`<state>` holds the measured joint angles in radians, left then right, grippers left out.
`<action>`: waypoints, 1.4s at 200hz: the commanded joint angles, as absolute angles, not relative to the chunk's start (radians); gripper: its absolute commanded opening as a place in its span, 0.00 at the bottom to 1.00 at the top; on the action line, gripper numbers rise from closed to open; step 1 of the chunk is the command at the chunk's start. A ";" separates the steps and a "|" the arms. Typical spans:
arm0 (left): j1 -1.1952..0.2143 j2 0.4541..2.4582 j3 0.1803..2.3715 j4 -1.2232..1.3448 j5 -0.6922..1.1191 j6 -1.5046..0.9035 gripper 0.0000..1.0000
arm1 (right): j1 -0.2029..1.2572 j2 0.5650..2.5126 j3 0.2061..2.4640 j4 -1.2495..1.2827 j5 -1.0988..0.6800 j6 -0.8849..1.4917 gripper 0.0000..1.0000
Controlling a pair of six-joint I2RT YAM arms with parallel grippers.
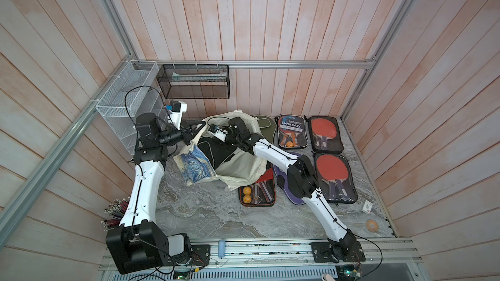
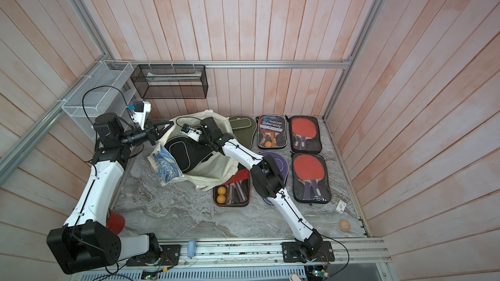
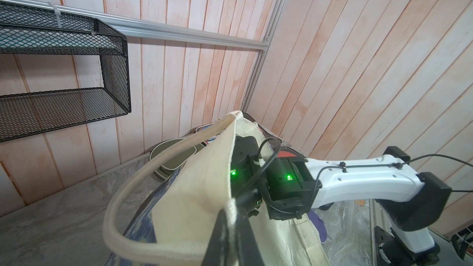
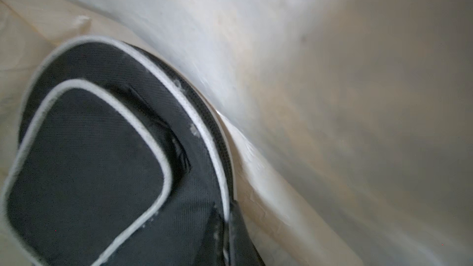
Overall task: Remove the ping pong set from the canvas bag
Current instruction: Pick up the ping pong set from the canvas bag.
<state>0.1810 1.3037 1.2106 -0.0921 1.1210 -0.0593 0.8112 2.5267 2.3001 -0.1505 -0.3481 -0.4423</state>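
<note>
The cream canvas bag (image 1: 243, 166) lies open on the marble table, its blue-and-yellow print (image 1: 196, 168) facing up on the folded side. My left gripper (image 3: 231, 209) is shut on the bag's rim where the rope handle (image 3: 143, 175) joins it, and holds that edge up; both top views show this grip (image 1: 198, 127). A ping pong set in a black case with white piping (image 4: 102, 162) rests inside the bag (image 2: 186, 152). My right gripper (image 4: 229, 217) reaches into the bag and is shut on the case's piped edge. In both top views the right wrist hides the right gripper's fingers.
Several other paddle sets lie right of the bag: an olive case (image 1: 266, 124), a Deerway pack (image 1: 292, 131), two clear cases with red paddles (image 1: 326, 133), a purple case (image 2: 281, 161) under my right arm, and one with orange balls (image 1: 257, 193). A black mesh shelf (image 1: 193, 82) hangs behind.
</note>
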 commanded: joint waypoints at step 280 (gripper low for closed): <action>0.191 1.706 1.668 -0.242 0.427 -0.064 0.00 | 0.827 1.831 2.068 -0.217 0.024 -0.372 0.00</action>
<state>0.1844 1.6497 1.5894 -0.2504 0.4862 -0.0910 0.8474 1.9144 2.0956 -0.2985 0.0040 -0.4320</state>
